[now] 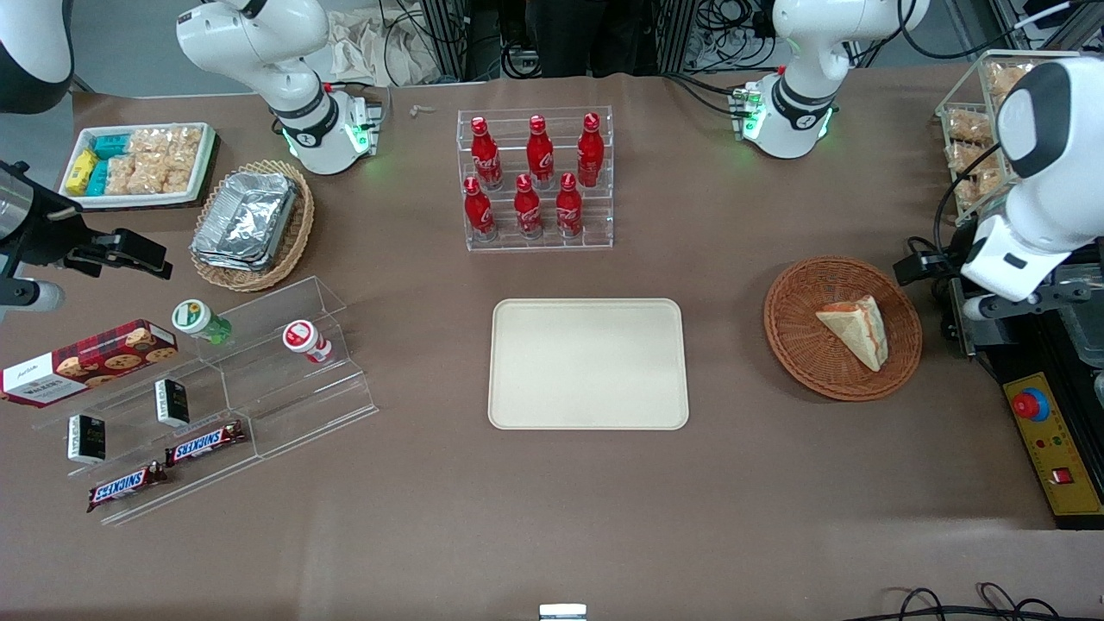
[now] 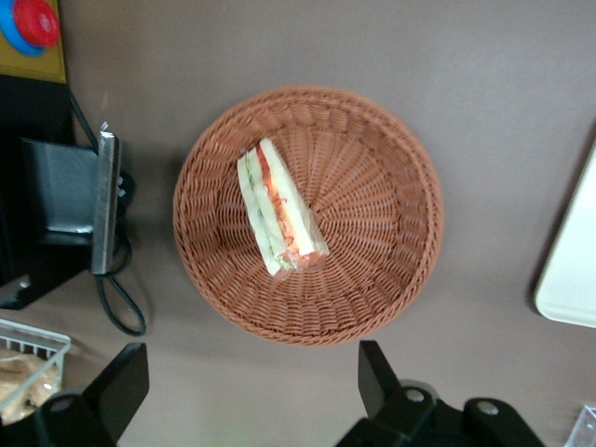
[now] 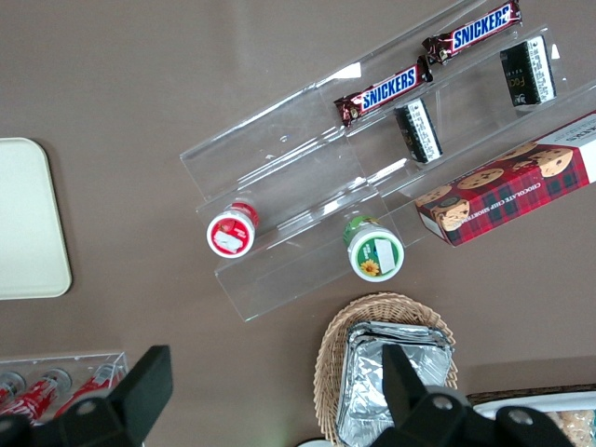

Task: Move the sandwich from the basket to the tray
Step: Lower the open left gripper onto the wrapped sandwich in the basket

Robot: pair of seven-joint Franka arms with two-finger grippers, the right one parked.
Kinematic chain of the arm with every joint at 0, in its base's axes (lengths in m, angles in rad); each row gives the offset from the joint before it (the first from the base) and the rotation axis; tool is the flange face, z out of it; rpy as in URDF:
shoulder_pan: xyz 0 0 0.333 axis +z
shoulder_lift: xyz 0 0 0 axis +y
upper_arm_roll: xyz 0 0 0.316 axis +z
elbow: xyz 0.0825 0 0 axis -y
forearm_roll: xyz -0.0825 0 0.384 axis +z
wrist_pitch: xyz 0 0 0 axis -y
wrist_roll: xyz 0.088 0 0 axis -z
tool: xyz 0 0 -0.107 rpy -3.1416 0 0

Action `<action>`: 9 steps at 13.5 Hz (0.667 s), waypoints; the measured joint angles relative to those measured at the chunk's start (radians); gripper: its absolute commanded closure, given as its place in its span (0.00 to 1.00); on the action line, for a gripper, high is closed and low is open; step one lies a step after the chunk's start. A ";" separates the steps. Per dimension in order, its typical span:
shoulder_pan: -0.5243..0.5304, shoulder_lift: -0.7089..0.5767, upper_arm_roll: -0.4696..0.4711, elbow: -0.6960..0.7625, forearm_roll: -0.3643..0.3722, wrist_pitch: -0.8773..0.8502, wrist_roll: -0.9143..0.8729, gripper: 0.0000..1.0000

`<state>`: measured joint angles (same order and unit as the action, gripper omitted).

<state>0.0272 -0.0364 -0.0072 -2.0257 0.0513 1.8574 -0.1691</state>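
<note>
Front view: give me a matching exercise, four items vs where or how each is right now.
Things:
1. sandwich
2. tray
3. basket
4. gripper

States:
A. bare, on the table between the snack shelf and the basket
B. open, hovering above the basket's edge
C. lying on its side in the basket
D. on the table toward the working arm's end, holding one item

Pairs: 1-C, 2-A, 3-D, 4-B
</note>
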 measured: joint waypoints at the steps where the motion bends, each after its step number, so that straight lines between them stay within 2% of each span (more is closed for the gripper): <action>1: 0.000 0.009 0.001 -0.033 0.000 0.039 -0.016 0.00; 6: 0.000 0.135 0.002 -0.074 0.000 0.115 -0.098 0.00; 9: -0.001 0.167 0.002 -0.084 0.000 0.148 -0.134 0.00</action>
<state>0.0259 0.1310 -0.0054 -2.1098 0.0513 2.0056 -0.3027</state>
